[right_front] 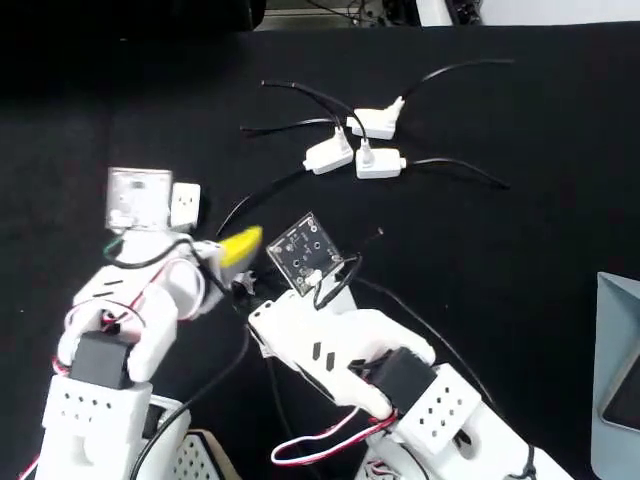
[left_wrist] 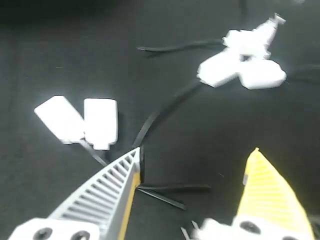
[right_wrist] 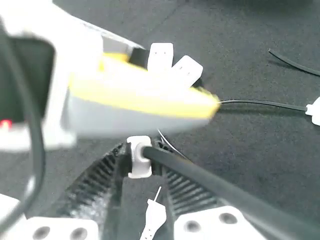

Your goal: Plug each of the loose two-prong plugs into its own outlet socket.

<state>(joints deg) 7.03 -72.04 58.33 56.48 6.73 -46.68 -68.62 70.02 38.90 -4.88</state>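
Plug pieces (right_front: 378,162) lie on my black worktop (right_front: 520,260), the largest thing before me. My right arm (right_front: 340,345) stands at the near edge about midway along it. My left arm (right_front: 130,320) stands at the near left corner, and the two angle toward each other. A grey bin (right_front: 612,380) sits at the right edge, toward the near corner.

My left tool (left_wrist: 196,152) is spread wide. Its grey finger (left_wrist: 110,190) and yellow finger (left_wrist: 265,195) are well apart with two black cord ends on the worktop between them, and a thin black cord (left_wrist: 165,112) ends just beside the grey tip.

My right tool (right_wrist: 141,150) is closed narrow on a white plug (right_wrist: 139,162). Its black ribbed fingers press on both sides, and the plug's thick black cable (right_wrist: 215,190) runs back past the tool. The yellow finger of my left tool reaches between this held plug and a pair of white socket blocks (right_front: 185,203). These lie side by side, touching, toward the left edge.

The plug pieces are three white corded bodies bunched together toward the far edge, about midway along it. I cannot tell which of them are plugs and which are sockets. Their thin black cords fan outward over the worktop.
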